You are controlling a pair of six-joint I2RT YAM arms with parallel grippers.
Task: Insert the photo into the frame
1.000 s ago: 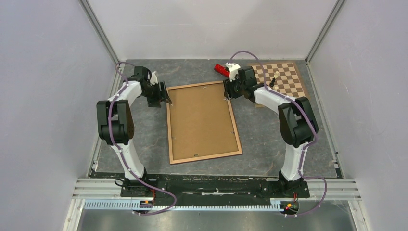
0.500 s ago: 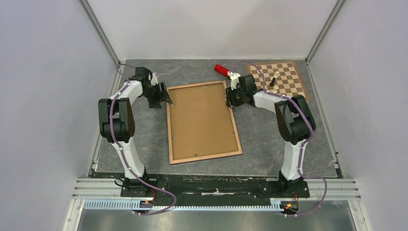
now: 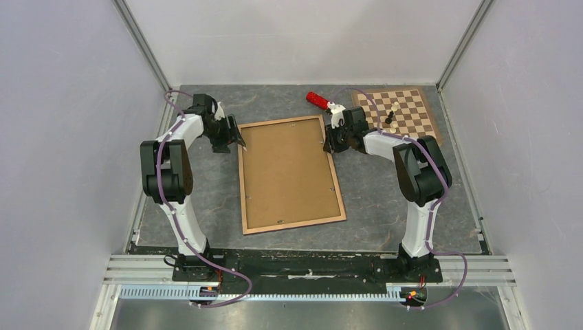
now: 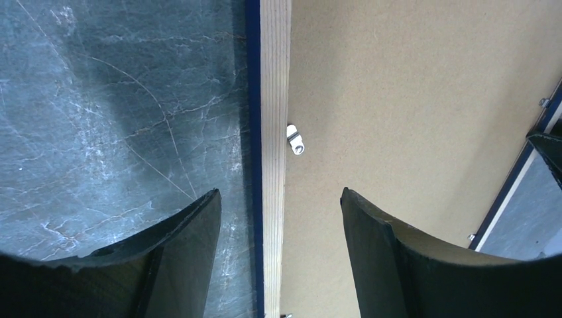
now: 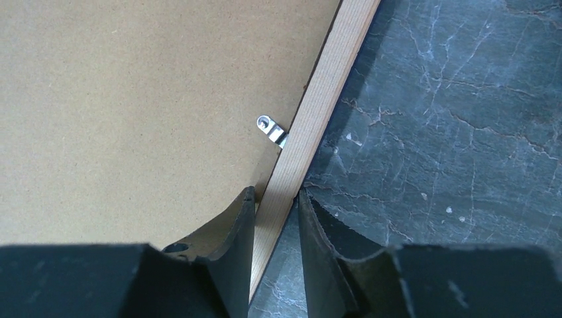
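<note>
The frame (image 3: 293, 225) lies face down in the middle of the mat, light wood rails up, with a brown fibreboard panel (image 3: 289, 172) filling its opening. The photo is hidden. My left gripper (image 3: 238, 143) is open over the frame's left rail (image 4: 275, 99), one finger above the mat and the other above the panel (image 4: 411, 99); left gripper (image 4: 278, 195). My right gripper (image 3: 328, 146) is at the right rail (image 5: 331, 79) near its far end, and in the wrist view the right gripper (image 5: 275, 192) has both fingers pressed against that rail. Small metal clips (image 5: 272, 130) (image 4: 295, 140) sit at the panel's edges.
A wooden chessboard (image 3: 412, 103) with a couple of chess pieces (image 3: 392, 114) lies at the back right. A red object (image 3: 316, 100) lies behind the frame's far right corner. Grey walls close in the mat (image 3: 385, 199) on three sides.
My right gripper has come down and towards the front onto the frame's right rail, and its jaws have narrowed around it. The left arm has hardly moved.
</note>
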